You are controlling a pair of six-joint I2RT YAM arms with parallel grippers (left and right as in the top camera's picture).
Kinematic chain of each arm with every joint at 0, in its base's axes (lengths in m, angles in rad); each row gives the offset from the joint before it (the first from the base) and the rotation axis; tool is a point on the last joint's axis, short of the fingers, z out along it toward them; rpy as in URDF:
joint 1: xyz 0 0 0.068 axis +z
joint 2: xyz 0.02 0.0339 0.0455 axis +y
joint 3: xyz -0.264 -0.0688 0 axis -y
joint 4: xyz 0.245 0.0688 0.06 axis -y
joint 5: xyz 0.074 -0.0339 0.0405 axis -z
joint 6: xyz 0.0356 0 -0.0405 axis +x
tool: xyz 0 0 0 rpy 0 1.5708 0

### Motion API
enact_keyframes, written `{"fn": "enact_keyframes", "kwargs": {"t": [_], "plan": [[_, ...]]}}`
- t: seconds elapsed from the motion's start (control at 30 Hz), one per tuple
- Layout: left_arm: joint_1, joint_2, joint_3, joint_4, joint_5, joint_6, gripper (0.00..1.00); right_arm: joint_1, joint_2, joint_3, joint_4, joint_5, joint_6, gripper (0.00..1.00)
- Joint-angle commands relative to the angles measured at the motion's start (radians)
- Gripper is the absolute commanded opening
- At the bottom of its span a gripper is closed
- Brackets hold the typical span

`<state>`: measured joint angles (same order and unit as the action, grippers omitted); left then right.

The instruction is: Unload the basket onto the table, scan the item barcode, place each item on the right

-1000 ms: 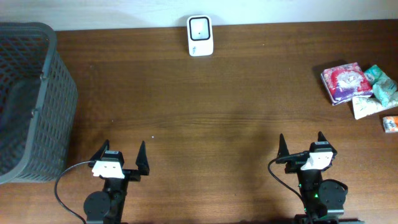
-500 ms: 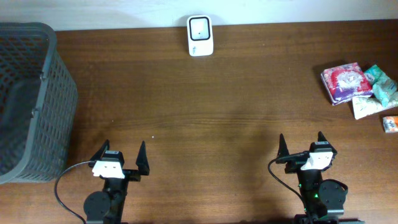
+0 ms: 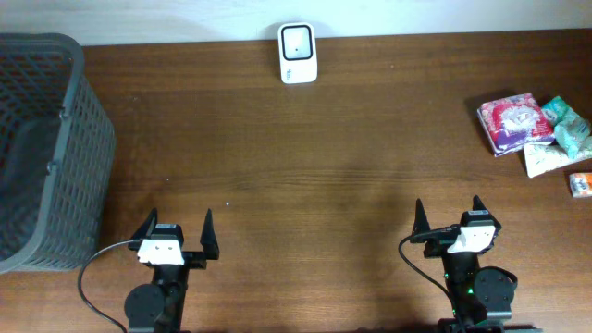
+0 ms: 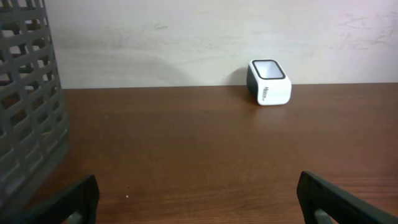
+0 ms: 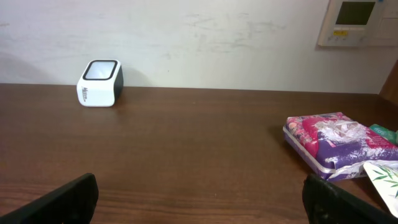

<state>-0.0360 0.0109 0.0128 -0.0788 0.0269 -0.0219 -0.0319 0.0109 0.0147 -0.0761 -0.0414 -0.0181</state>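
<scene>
Brown bench (image 3: 324, 166): packets (image 3: 518, 123) lie forward-right of the spread, empty right pincer (image 3: 448, 211), far from the spread left pincer (image 3: 179, 220).

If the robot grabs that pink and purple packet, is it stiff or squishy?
Probably squishy: the pink and purple packet has a crinkled, glossy wrap. That film may be slippery. Lying flat, it should slide, not roll.

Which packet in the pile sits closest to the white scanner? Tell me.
The pink-and-purple packet: it forms the pile's side facing the scanner; the teal packet, white packet and small orange item all lie beyond it.
</scene>
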Motion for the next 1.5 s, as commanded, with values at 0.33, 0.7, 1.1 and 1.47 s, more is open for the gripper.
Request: {"fn": "enact_keyframes", "kwargs": {"t": [0.33,0.7,1.1,1.47], "plan": [[0.041,-0.006,-0.005,-0.006,-0.068,-0.010,0.99,0.006,-0.007,-0.009,-0.003,0.009,0.011,0.99],[0.039,-0.006,-0.005,-0.009,-0.040,0.016,0.99,0.006,-0.007,-0.009,-0.003,0.009,0.011,0.99],[0.039,-0.006,-0.004,-0.005,-0.039,0.016,0.99,0.006,-0.007,-0.009,-0.003,0.009,0.011,0.99],[0.039,-0.006,-0.004,-0.005,-0.039,0.016,0.99,0.006,-0.007,-0.009,-0.003,0.009,0.011,0.99]]}}
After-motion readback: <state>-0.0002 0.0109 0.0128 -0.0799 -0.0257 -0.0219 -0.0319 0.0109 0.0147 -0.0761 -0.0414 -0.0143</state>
